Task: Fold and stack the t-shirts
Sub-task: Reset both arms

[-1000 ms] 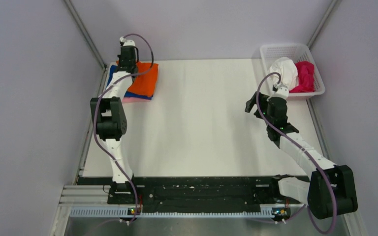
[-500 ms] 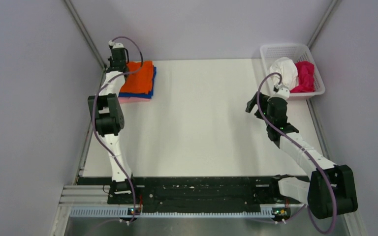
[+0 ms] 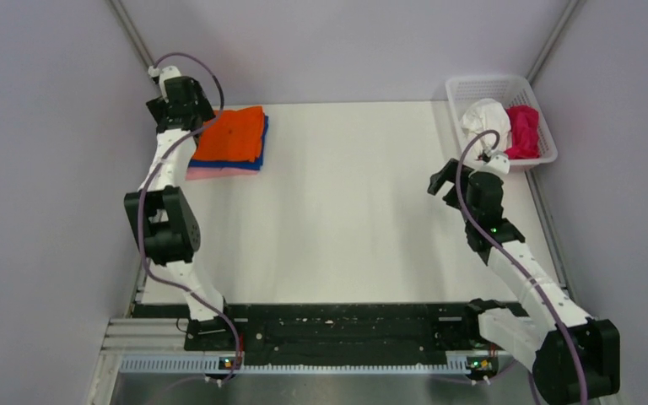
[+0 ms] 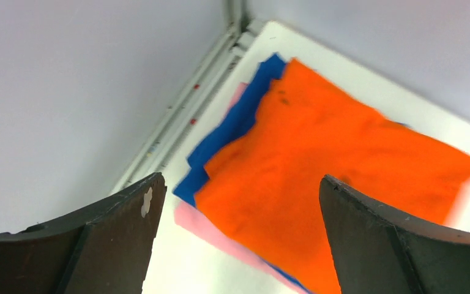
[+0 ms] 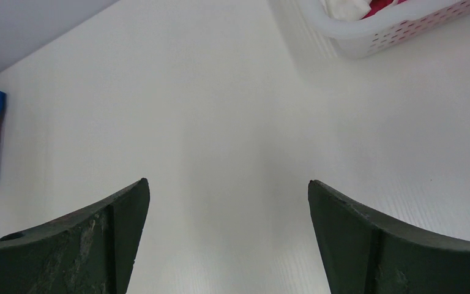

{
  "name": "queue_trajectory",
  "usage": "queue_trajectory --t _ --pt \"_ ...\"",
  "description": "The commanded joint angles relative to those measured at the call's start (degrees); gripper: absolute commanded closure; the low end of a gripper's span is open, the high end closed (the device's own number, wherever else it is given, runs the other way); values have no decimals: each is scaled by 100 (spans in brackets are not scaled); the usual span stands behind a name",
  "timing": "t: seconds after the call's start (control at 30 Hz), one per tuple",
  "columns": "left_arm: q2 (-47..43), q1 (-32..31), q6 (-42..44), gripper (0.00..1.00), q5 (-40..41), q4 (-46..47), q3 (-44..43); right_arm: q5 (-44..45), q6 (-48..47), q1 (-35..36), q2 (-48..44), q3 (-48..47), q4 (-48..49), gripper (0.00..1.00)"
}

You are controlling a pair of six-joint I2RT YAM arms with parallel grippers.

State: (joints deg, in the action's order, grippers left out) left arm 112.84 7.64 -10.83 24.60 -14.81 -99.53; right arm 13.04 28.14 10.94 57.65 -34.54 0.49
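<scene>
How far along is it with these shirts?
A bit past halfway. Done: the orange t-shirt lies folded on the blue t-shirt and the pink t-shirt, one stack at the far left corner. In hand: nothing; the left gripper by the stack and the right gripper near the basket are both open and empty. Left: the white t-shirt and the magenta t-shirt, crumpled in the basket.

Only an edge of the pink t-shirt (image 3: 219,172) shows beneath the blue t-shirt (image 3: 262,142). The right wrist view's top edge crops the basket (image 5: 350,43).
</scene>
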Motion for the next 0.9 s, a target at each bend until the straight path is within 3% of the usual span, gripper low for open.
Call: queue_trajectory --t 0.0,0.13,0.37,0.5,0.7,0.87 --pt "-1652 -191 -785 1 -1387 423 921 -17 204 -39 -676 60 -336 1" --pt "-2929 -672 -1197 1 -2077 461 2361 -331 410 -35 -1184 444 -391 1" --pt "-4828 -2427 -1722 1 -1512 1085 5147 -700 674 -39 -1677 929 -502 1" --pt "-5289 -2726 -2245 1 -1874 1806 6351 -924 821 -35 -1761 1230 -522 1" --pt "-5368 -2734 -2161 1 -1278 1052 6211 -961 849 -36 -1871 1626 -533 1" --pt "-5375 -2734 -2159 1 -1267 1106 6240 -937 803 -39 -1824 1622 -524 1"
